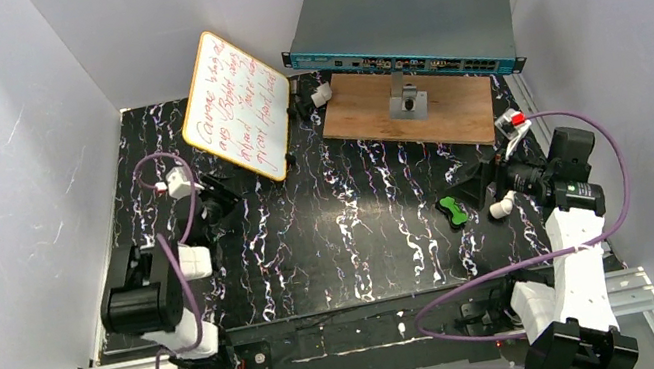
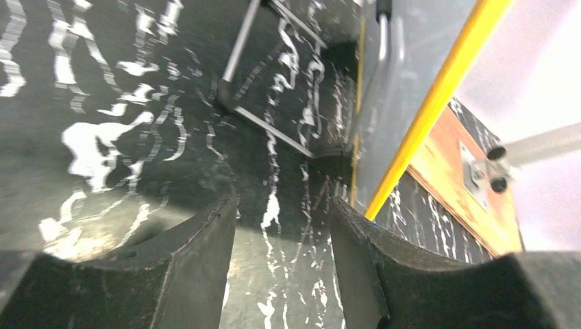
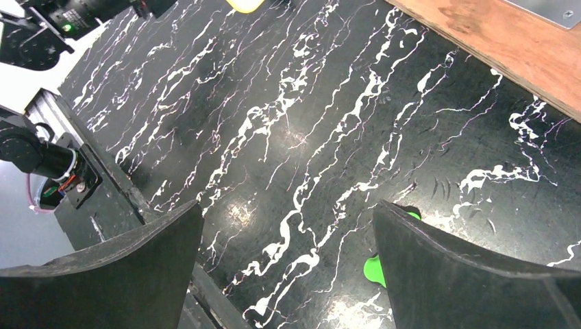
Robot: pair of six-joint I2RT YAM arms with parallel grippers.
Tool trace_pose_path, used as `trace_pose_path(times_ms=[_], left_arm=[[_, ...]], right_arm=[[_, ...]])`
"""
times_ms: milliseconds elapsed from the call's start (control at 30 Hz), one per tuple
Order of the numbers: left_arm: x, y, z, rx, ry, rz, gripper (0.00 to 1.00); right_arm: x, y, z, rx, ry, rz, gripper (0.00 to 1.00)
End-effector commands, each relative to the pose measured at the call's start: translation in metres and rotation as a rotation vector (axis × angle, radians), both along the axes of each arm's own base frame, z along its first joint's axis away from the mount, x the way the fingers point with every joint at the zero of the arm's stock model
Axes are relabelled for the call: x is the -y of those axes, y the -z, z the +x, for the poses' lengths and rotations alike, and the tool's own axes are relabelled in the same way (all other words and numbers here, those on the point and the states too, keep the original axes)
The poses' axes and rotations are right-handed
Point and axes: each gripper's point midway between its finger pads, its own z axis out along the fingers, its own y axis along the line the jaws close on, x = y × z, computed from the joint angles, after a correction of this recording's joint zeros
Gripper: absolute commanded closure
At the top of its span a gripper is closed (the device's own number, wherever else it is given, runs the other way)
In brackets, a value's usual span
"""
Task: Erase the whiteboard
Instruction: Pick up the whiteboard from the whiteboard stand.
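1. The whiteboard (image 1: 236, 106) stands tilted at the far left, full of red writing. Nothing is wiped yet.
2. The left gripper (image 2: 284, 212) is near its edge, jaws partly apart, holding nothing.
3. The right gripper (image 3: 288, 233) is wide apart next to a small green thing (image 1: 453, 211), maybe the eraser.

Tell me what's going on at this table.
Two robot arms are set to erase the whiteboard, which stands propped at the far left with its red writing all there. The left gripper is low over the mat beside the board's yellow frame, jaws apart with nothing between them. The right gripper hovers wide open by a small green block, probably the eraser. Nothing is held yet.
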Motion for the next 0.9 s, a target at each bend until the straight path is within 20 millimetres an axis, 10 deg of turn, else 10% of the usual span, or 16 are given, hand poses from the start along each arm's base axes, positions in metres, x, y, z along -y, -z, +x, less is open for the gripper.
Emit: trace_pose_path(times_ms=[0, 400, 867], left_arm=[[-0.038, -0.017, -0.013, 0.015, -0.186, 0.101, 0.5], [0.032, -0.063, -0.007, 0.185, 0.084, 0.037, 0.54], [0.031, -0.023, 0.049, 0.205, -0.02, 0.054, 0.62]], right_arm=[[-0.001, -0.017, 0.002, 0.051, -0.02, -0.016, 0.02], [-0.001, -0.017, 0.002, 0.052, -0.021, -0.018, 0.02], [-0.001, -0.017, 0.002, 0.053, -0.02, -0.025, 0.02]])
